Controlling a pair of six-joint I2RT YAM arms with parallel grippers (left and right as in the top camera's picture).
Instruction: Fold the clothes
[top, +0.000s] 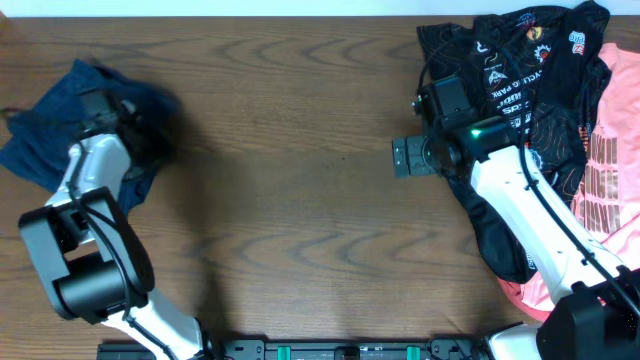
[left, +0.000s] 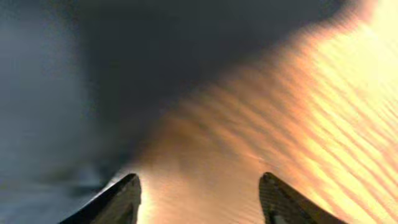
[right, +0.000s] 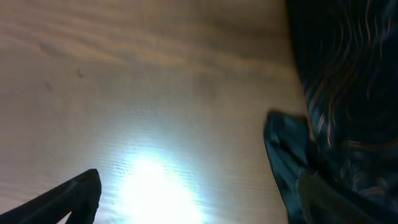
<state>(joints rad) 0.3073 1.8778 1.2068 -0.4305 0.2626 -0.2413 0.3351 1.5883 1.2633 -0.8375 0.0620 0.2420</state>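
Wood table (top: 300, 200); arm (top: 88, 172) stretched forward, left claw (left: 199, 178) spread over clothes (top: 40, 150).

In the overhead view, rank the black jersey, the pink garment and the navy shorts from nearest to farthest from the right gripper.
From the right gripper:
1. Black jersey, right beside it, on the right.
2. Pink garment, farther right, at the frame's edge.
3. Navy shorts, far left, by the other arm.

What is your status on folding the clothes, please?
Left gripper open at edge of folded navy garment. Right gripper open beside black printed jersey, which overlaps pink garment. Nothing else folded yet.
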